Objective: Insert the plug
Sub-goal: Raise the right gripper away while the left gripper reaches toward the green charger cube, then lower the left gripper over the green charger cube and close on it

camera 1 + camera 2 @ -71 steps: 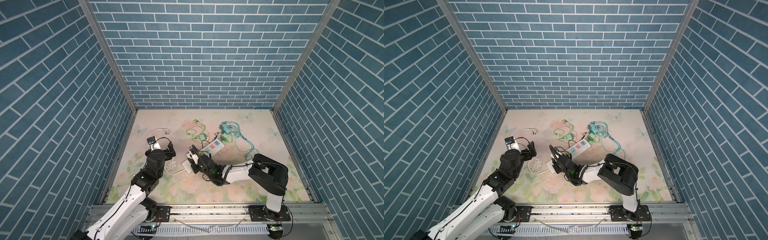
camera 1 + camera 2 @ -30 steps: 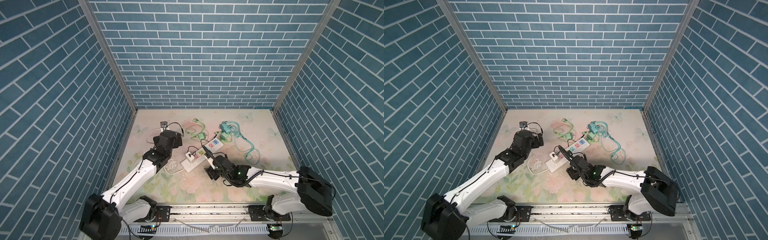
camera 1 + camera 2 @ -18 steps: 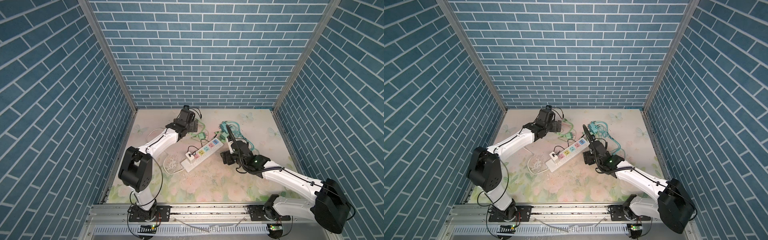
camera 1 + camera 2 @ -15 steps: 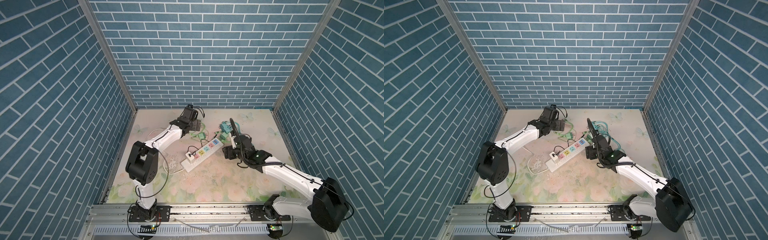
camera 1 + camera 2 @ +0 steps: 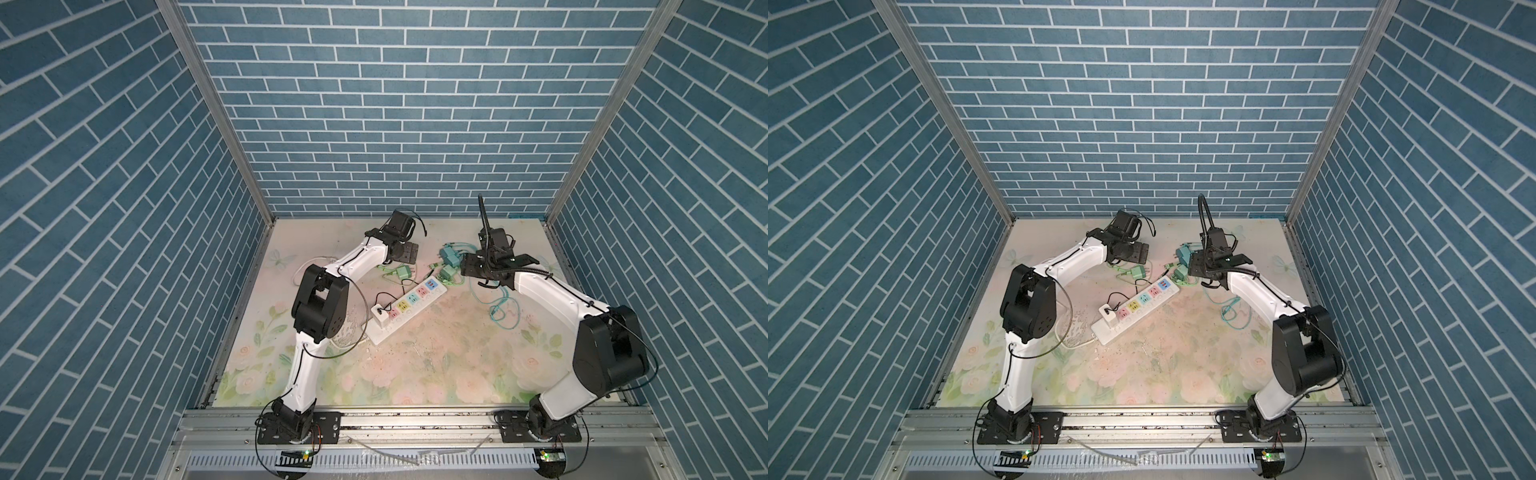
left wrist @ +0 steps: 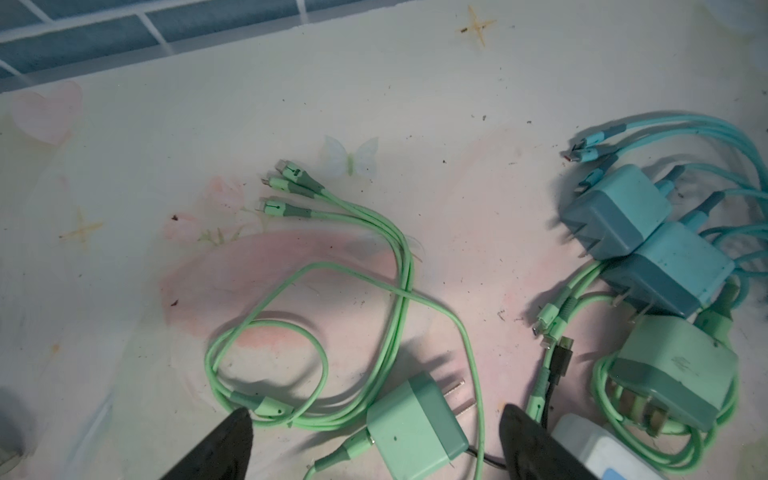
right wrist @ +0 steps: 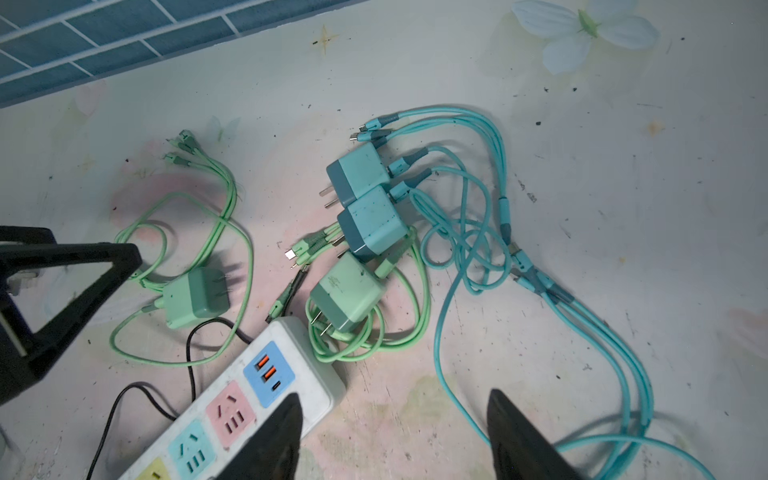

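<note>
The bench [image 5: 436,374] is spread with a power strip [image 5: 409,306] at centre, and green chargers [image 5: 402,272] and blue chargers [image 5: 449,256] toward its far edge.

The left arm [image 5: 357,266] rises from its base at the front, folds at a black elbow and stretches its white forearm away toward the back. Its left claw [image 6: 376,415] points downward, jaws spread wide and empty. The right arm [image 5: 552,291] mirrors it from the opposite side, elbow raised, forearm reaching back and inward. The right claw [image 7: 395,397] hangs low too, tilted down, jaws parted with nothing gripped.
</note>
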`<state>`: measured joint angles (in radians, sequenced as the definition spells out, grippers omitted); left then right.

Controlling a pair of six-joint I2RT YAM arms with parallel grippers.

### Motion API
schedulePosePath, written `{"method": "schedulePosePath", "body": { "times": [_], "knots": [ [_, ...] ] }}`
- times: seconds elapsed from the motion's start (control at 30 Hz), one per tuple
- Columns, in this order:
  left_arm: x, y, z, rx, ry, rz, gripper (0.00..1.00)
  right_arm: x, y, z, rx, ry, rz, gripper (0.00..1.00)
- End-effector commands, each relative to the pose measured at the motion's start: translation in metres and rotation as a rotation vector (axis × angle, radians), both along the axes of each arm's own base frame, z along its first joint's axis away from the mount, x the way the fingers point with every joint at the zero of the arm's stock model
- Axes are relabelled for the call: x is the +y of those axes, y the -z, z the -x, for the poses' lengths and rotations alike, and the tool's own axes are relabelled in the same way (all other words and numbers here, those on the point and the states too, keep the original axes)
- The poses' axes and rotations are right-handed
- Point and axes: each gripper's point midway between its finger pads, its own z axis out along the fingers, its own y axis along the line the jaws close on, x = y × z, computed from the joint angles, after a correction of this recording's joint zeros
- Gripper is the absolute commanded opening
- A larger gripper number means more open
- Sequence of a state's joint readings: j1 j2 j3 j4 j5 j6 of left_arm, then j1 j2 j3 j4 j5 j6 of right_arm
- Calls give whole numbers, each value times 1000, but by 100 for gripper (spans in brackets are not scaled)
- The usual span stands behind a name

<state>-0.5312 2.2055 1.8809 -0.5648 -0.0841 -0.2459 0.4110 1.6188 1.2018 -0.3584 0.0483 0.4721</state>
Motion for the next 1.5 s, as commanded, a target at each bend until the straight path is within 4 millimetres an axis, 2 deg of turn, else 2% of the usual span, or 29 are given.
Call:
{"method": "schedulePosePath", "body": {
  "times": [0.0, 0.07, 0.2, 0.3, 0.47, 0.53, 0.73, 1.07, 1.23, 1.47],
  "knots": [
    [8, 12, 18, 91, 13, -76, 92, 6, -12, -6, 13, -3, -37, 70],
    [11, 15, 23, 118, 8, -87, 91, 7, -12, -7, 15, -11, -36, 69],
    [16, 19, 38, 187, -42, -75, 79, 6, -12, -8, 13, -12, -41, 69],
    [18, 22, 46, 239, -103, -48, 73, 7, -12, -6, 13, -15, -50, 68],
    [24, 30, 47, 290, -174, -9, 64, 7, -12, -2, 12, -27, -56, 67],
    [20, 28, 46, 296, -176, 22, 58, 6, -12, 0, 10, -29, -56, 67],
    [10, 31, 48, 317, -169, 37, 54, 6, -13, 4, 7, -38, -62, 67],
    [12, 49, 65, 372, -149, -17, 48, 2, -12, 7, 7, -41, -63, 67],
    [17, 60, 68, 388, -151, -49, 42, 4, -12, 6, 7, -47, -70, 67],
    [19, 71, 64, 398, -152, -81, 41, 3, -11, 6, 11, -44, -71, 67]
  ]
}}
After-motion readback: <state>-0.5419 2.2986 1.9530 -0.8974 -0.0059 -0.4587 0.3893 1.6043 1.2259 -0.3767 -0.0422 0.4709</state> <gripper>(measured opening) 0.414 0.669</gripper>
